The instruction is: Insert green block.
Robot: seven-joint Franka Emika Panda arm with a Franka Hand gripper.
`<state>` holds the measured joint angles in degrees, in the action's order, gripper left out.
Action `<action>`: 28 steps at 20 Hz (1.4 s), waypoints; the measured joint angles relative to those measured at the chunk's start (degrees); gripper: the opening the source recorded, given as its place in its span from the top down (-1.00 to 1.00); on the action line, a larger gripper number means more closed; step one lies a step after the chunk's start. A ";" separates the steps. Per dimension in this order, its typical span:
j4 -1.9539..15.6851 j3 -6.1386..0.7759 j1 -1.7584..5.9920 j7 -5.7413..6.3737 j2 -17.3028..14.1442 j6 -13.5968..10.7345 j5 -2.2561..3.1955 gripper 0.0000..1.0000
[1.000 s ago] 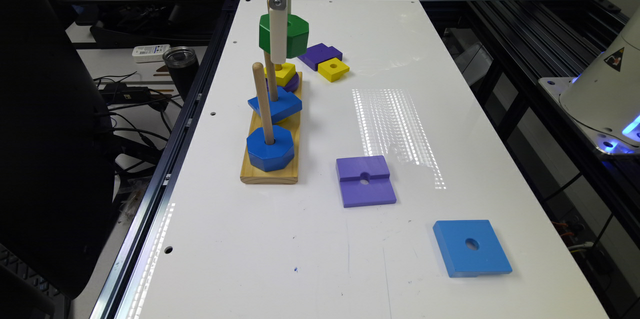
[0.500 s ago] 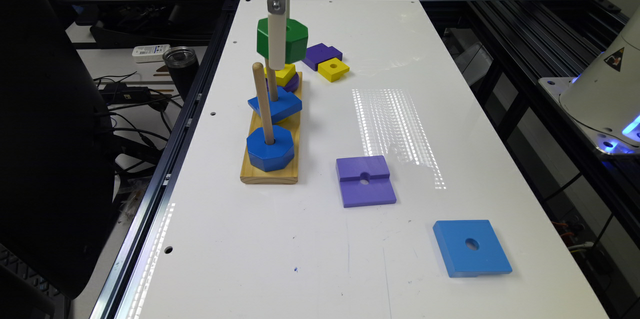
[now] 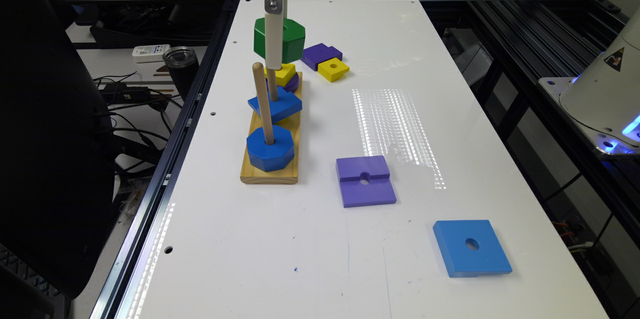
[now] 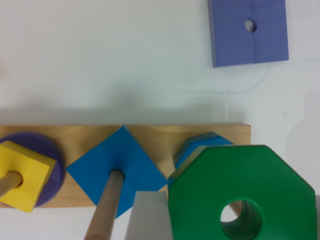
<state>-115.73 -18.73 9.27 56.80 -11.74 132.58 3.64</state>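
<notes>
I've got the green block pinched in the gripper, jaws shut on it, upper centre of ext. frame, above the base. Need hole centred over peg w/ blue octagon, then lower straight.

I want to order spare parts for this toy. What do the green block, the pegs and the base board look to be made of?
Green block: probably wood under opaque, slightly satin green paint; no grain shows.
Pegs: bare, unpainted wooden dowels, light tan.
Base board: unpainted pale wood, faint grain visible, perhaps lightly varnished.
</notes>
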 joint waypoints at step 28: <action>0.05 -1.05 -0.03 0.43 -0.13 0.37 0.00 1.00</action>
<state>-115.68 -19.78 9.24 57.22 -11.87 132.94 3.64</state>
